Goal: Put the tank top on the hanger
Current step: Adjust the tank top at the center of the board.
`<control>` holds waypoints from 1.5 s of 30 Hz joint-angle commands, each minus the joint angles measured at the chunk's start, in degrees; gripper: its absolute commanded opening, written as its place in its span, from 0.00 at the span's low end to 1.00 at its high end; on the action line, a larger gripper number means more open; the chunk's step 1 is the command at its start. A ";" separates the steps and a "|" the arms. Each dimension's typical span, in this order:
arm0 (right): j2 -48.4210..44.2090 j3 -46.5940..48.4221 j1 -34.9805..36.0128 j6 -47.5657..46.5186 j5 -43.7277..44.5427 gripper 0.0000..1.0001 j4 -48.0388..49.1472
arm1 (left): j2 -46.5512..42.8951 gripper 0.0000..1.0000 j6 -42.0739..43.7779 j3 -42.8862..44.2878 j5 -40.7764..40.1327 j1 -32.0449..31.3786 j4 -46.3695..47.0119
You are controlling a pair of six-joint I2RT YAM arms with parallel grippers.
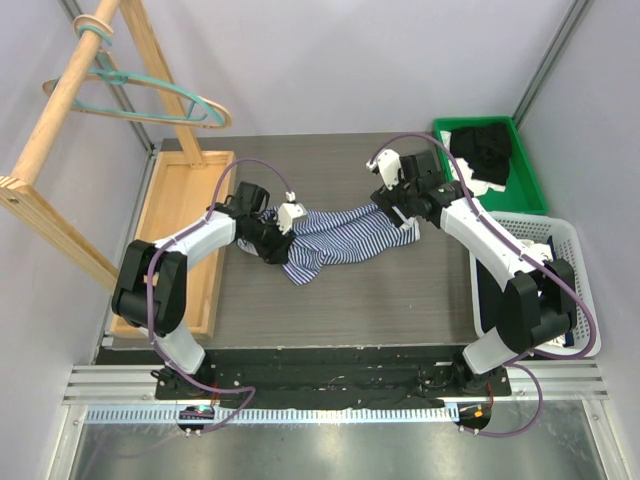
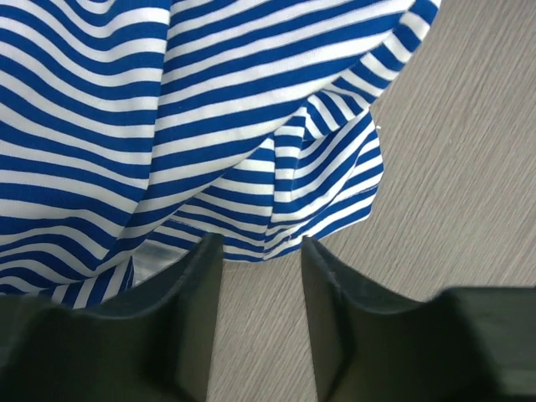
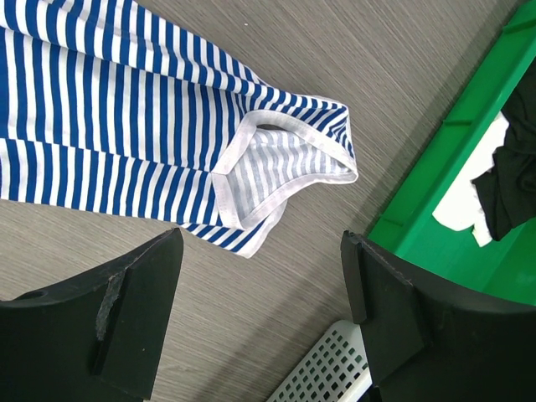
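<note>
The striped tank top (image 1: 340, 240) lies crumpled in the middle of the table, its hem end to the left and a white-trimmed strap to the right. The teal hanger (image 1: 150, 95) hangs from the wooden rack at the back left. My left gripper (image 1: 280, 248) is down at the top's left end. In the left wrist view its jaws (image 2: 261, 247) stand part way apart over bare table, and the tank top's (image 2: 209, 126) hem lies at the fingertips. My right gripper (image 3: 261, 243) is open above the table, just short of the strap loop (image 3: 285, 167).
A wooden rack (image 1: 60, 110) and a wooden tray (image 1: 190, 200) stand on the left. A green bin (image 1: 530, 170) holding a black garment (image 1: 485, 145) is at the back right, with a white basket (image 1: 560, 240) in front of it, close to my right arm.
</note>
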 commanded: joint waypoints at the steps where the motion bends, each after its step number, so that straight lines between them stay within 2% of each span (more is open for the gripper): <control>1: -1.94 -0.26 -0.21 -0.07 -0.84 0.83 1.39 | 0.65 0.35 -0.55 2.12 2.18 -0.12 2.77; 4: -1.85 -0.26 -0.21 -0.16 -0.66 0.83 1.39 | 0.65 0.31 -0.55 1.86 2.70 -0.12 2.77; 6: -1.94 -0.26 -0.21 -0.16 -0.84 0.83 1.48 | 0.83 0.31 -0.55 1.77 2.96 -0.20 2.77; 10: -2.12 -0.53 -0.21 -0.16 -0.84 0.83 1.57 | 1.53 0.38 -0.55 1.77 2.70 -0.47 2.68; 17: -2.20 -0.88 -0.12 -0.07 -1.01 0.83 1.48 | 2.76 0.34 -0.73 2.12 2.26 -1.17 2.68; 18: -2.20 -0.88 -0.20 -0.07 -1.01 0.83 1.48 | 2.85 0.33 -0.64 2.12 2.18 -1.26 2.77; 21: -2.20 -0.96 -0.21 -0.16 -1.01 0.83 1.48 | 3.11 0.17 -0.82 2.38 2.00 -1.52 2.77; 22: -2.20 -0.96 -0.21 -0.16 -1.01 0.83 1.56 | 3.12 0.08 -0.90 2.39 1.91 -1.52 2.77; 24: -2.29 -1.14 -0.29 -0.16 -1.01 0.83 1.48 | 2.85 0.00 -1.08 2.56 1.65 -1.61 2.68; 38: -0.01 -1.14 -0.21 -0.34 -0.40 0.83 0.95 | -9.53 0.02 -0.12 7.57 -6.69 -1.70 -7.42; 45: 0.61 -1.32 -0.21 -0.25 -0.22 0.83 0.69 | -16.39 0.00 2.08 6.79 -12.40 -1.70 -13.04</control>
